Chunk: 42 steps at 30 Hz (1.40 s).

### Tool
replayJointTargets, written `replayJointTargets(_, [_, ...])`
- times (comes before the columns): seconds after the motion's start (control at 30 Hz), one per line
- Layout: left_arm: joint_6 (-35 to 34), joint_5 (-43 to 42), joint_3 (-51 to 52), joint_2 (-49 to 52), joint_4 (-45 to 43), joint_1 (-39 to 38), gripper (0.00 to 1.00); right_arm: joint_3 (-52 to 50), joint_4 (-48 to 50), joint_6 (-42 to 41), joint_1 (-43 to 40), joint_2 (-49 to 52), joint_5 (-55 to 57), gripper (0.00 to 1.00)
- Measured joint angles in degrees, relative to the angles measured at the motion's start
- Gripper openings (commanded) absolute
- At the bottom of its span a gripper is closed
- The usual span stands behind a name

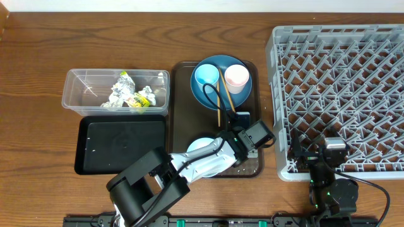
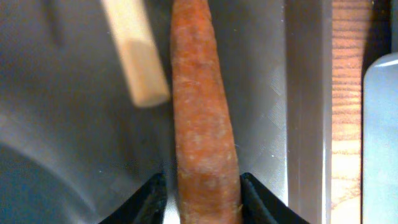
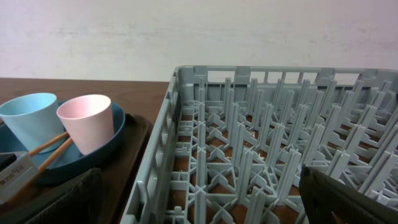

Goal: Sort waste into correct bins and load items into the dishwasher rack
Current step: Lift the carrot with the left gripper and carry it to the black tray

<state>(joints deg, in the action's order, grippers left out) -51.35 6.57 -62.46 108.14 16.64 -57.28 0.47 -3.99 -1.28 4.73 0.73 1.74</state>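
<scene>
Inside clear tub (image 1: pixel 69 88), tissue (image 1: pixel 117 94) (wrapper (image 1: pixel 140 99) too)

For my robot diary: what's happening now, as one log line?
left jaws: around carrot, grip unclear | right jaws: open, at rack | step: carrot pickup

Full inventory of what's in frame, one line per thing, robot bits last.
dishwasher rack: 1, light grey, right side
clear tub: 1, clear, rear left
tissue: a few pieces, white, in the tub
wrapper: 1, yellow-green, in the tub
black tray: 1, black, in front of the tub
serving tray: 1, dark brown, centre
plate: 1, dark blue, on the serving tray
cups: light blue, pink, on the plate
chopsticks: 2, wooden, across the plate
bowl: 1, white, tray front, partly under the arm
carrot: 1, orange, on the serving tray
left claw: astride the carrot, grip unclear
right claw: open, over the rack
</scene>
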Motion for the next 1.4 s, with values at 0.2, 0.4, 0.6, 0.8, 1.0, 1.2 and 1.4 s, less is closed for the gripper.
replayJointTargets(0.2, [0.09,-0.22,0.0,-0.07,0.07,0.0,0.27,-0.02,0.0,0.0,0.0,0.0,0.0,0.99])
replayJointTargets(0.4, [0.11,-0.39,0.09,-3.23,2.64,0.0,0.23,-0.02,0.0,0.0,0.0,0.0,0.0,0.99])
replayJointTargets(0.6, [0.11,-1.42,0.09,-8.87,5.66,0.0,0.23,-0.02,0.02,0.0,0.0,0.0,0.0,0.99])
replayJointTargets(0.8, [0.09,-5.86,0.09,-12.79,5.88,0.0,0.23,-0.02,0.0,0.0,0.0,0.0,0.0,0.99])
replayJointTargets(1.0, [0.11,-7.93,0.09,-18.95,7.54,0.04,0.22,-0.02,0.0,0.0,0.0,0.0,0.0,0.99])
replayJointTargets(1.2, [0.13,-5.01,0.09,-27.06,15.17,2.29,0.22,0.0,0.02,0.0,0.0,0.0,0.0,0.99])
replayJointTargets(1.4, [0.15,1.29,0.11,-34.71,27.02,10.88,0.22,-0.02,0.0,0.0,0.0,0.0,0.0,0.99])
